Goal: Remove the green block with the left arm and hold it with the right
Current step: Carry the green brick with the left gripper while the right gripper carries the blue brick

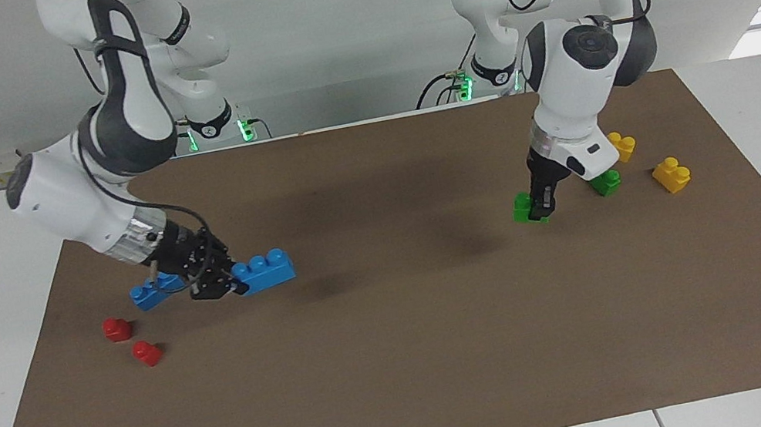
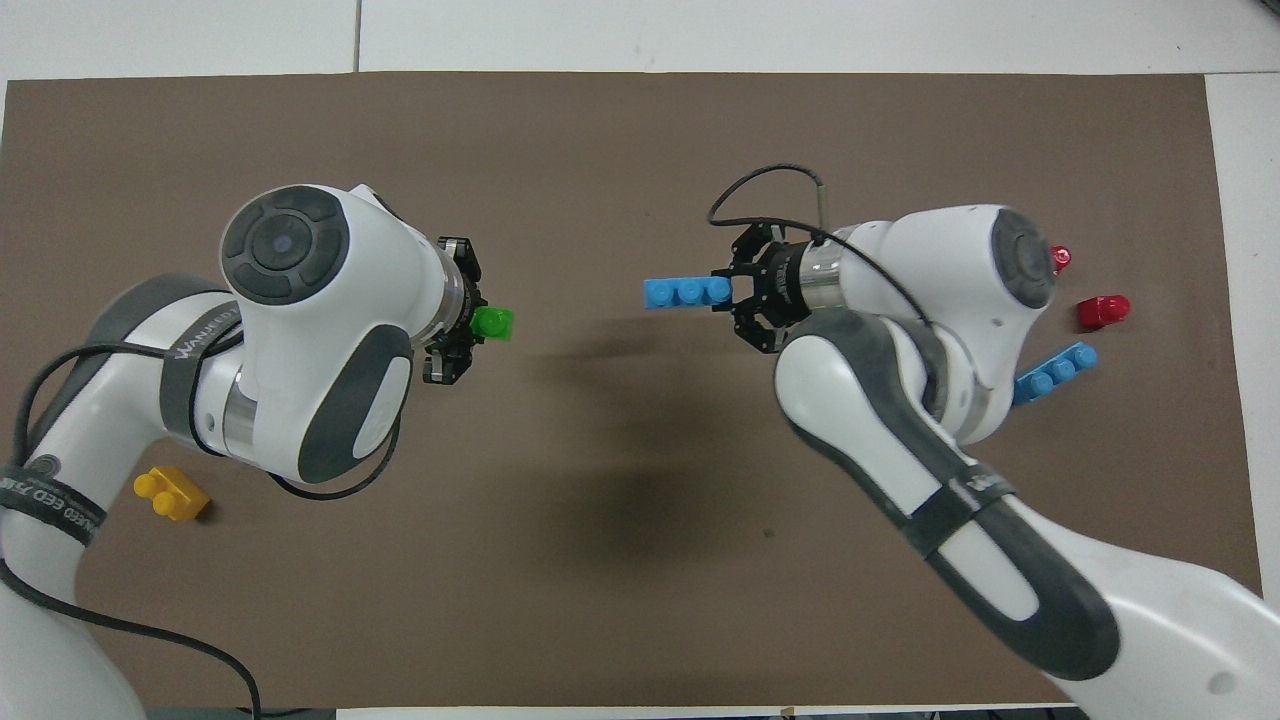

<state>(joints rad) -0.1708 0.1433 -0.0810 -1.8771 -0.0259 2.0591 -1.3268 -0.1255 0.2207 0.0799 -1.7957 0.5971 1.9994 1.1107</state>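
The bright green block (image 1: 523, 207) is well above the mat toward the left arm's end of the table. My left gripper (image 1: 543, 210) points down and is shut on one end of it. In the overhead view the green block (image 2: 493, 323) sticks out from my left gripper (image 2: 468, 330). My right gripper (image 1: 233, 281) is shut on the end of a three-stud blue brick (image 1: 267, 270) and holds it level, well above the mat. The overhead view shows this right gripper (image 2: 730, 293) and the blue brick (image 2: 686, 292) too.
A darker green brick (image 1: 607, 183) and two yellow bricks (image 1: 623, 146) (image 1: 671, 175) lie beside the left gripper. A second blue brick (image 1: 155, 291) and two red pieces (image 1: 117, 329) (image 1: 148, 353) lie at the right arm's end. All rest on a brown mat (image 1: 407, 365).
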